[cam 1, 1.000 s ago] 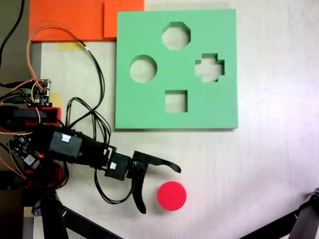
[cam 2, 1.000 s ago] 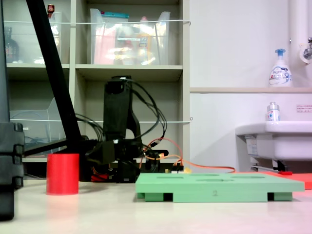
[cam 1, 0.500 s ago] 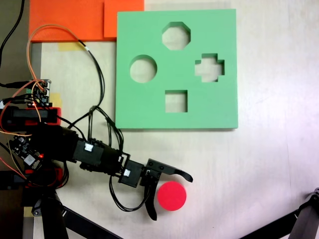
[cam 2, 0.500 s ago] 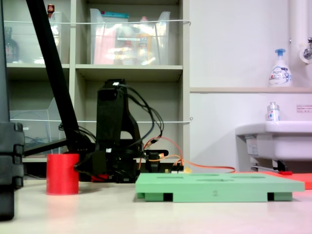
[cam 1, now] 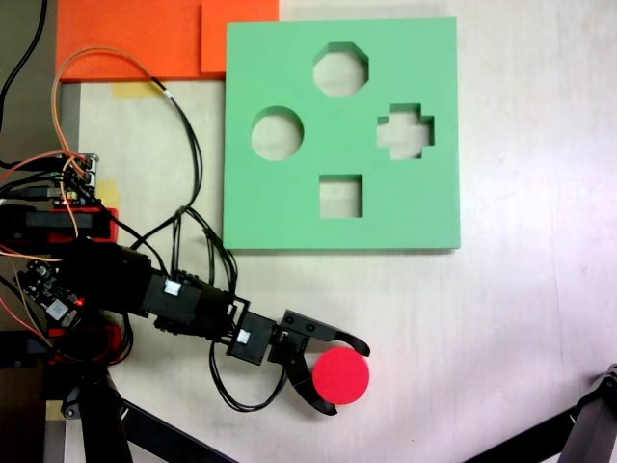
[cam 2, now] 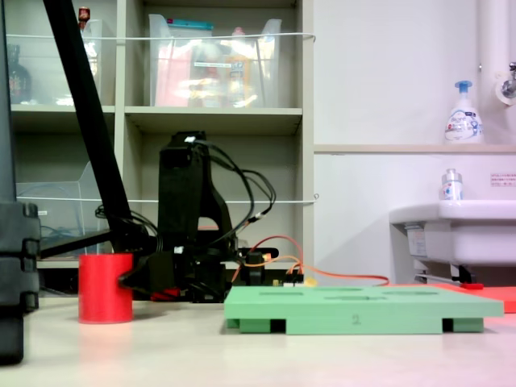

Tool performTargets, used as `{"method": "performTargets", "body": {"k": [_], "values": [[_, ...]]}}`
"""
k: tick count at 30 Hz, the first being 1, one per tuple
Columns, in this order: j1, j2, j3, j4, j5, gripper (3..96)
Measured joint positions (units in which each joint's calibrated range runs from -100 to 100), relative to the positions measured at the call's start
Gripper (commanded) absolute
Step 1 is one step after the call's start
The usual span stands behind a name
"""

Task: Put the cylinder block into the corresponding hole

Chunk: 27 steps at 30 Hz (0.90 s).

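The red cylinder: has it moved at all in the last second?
Yes, slightly. In the first exterior view the red cylinder sits a little further right, away from the green board's left edge, with the gripper closing around it.

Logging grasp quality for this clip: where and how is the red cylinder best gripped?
Grip the cylinder block across its curved side wall, coming in low from the first exterior view's left. It stands upright on the table, so its opposite sides suit the gripper, whose fingers already curve around it.

the gripper [cam 1: 339, 374] has reached forward and closed its jaws around the cylinder block [cam 1: 341, 376], which has shifted slightly toward the first exterior view's right.
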Motion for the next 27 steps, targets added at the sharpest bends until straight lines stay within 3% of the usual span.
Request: {"method": "performTargets", "body": {"k": [5, 8, 10, 21, 27], "values": [[0.00, -0.82, -0.39, 0.00, 0.00, 48.9], [-0.05, -2.60, -1.57, 0.00, 0.24, 33.5], [-0.29, -4.10, -3.14, 0.00, 0.73, 28.7], [-0.44, -11.22, -5.00, -0.10, 1.76, 28.7], [2.39, -39.12, -6.37, -8.03, 1.81, 28.7]]}}
